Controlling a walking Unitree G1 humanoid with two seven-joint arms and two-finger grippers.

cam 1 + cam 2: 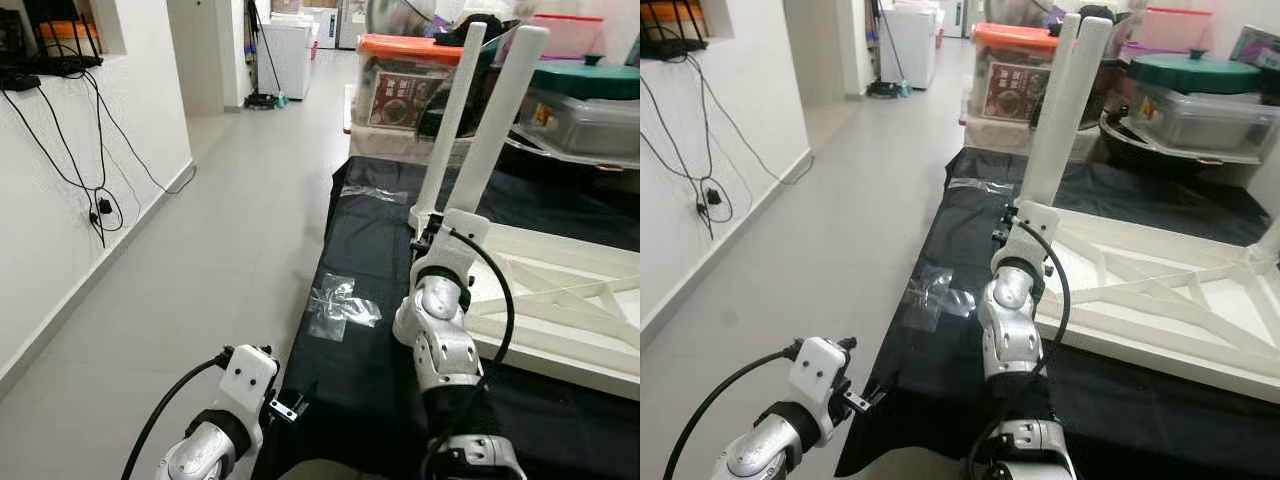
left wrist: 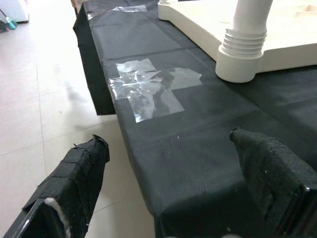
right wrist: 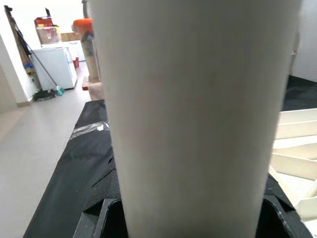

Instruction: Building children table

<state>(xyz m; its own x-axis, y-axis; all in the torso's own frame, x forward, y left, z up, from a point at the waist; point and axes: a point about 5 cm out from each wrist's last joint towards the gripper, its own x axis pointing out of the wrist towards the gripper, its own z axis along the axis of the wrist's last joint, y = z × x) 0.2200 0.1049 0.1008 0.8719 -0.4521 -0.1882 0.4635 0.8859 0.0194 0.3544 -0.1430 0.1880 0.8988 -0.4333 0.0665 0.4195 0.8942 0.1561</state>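
Observation:
A white children's table (image 1: 560, 300) lies upside down on a black cloth (image 1: 370, 250). Two white legs stand up from its left side, one (image 1: 447, 120) farther off and one (image 1: 500, 120) nearer. My right gripper (image 1: 441, 224) is shut on the nearer leg (image 3: 193, 99), low on its shaft. The wrist view shows black fingers (image 3: 101, 218) pressed on both sides of it. My left gripper (image 2: 168, 148) hangs open and holds nothing, low at the cloth's near left edge (image 1: 285, 408). It looks toward a leg (image 2: 245, 29) seated in a ribbed corner socket.
Crumpled clear tape (image 1: 340, 305) is stuck on the cloth near its left edge. Storage boxes, one with an orange lid (image 1: 410, 48) and one with a green lid (image 1: 590, 80), stand behind the table. On the left, open tiled floor (image 1: 200, 250) runs beside a wall with hanging cables (image 1: 100, 215).

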